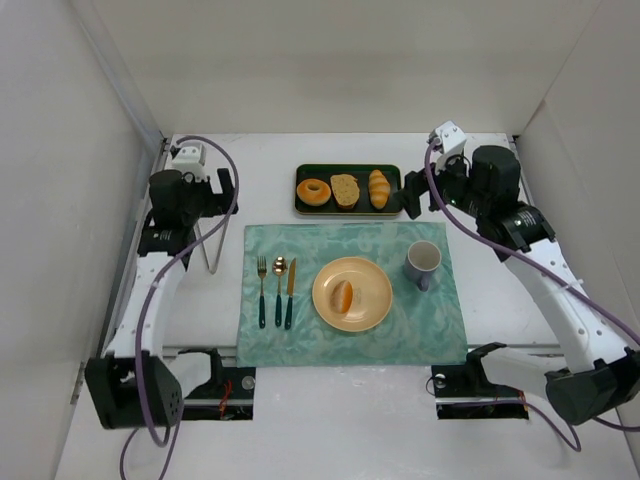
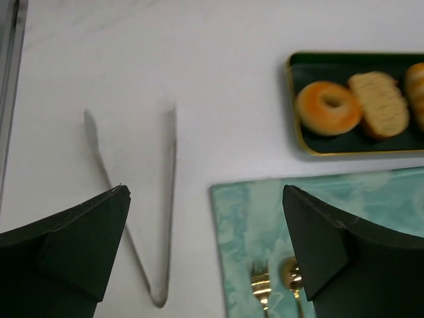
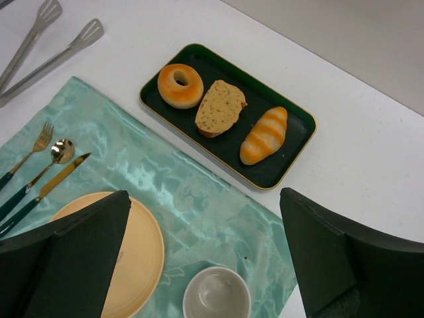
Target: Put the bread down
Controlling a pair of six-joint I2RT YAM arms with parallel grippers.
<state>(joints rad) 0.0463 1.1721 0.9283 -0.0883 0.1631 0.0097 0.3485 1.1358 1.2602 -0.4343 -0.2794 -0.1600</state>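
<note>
Bread (image 1: 343, 296): lying on the plate (image 1: 375, 275); placing looks done.
My left hand (image 2: 205, 192): released, empty.
My right hand (image 3: 204, 195): released, empty.

The placemat (image 3: 199, 192) is shiny cloth, the tongs (image 2: 169, 199) matt grey metal, the bread (image 1: 343, 296) smooth.

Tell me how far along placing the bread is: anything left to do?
Done, it seems: the bread lies on the yellow plate. In hand: nothing; the left gripper and right gripper are both open and empty, off the plate. The tongs lie unheld. Left: nothing that I can see.
</note>
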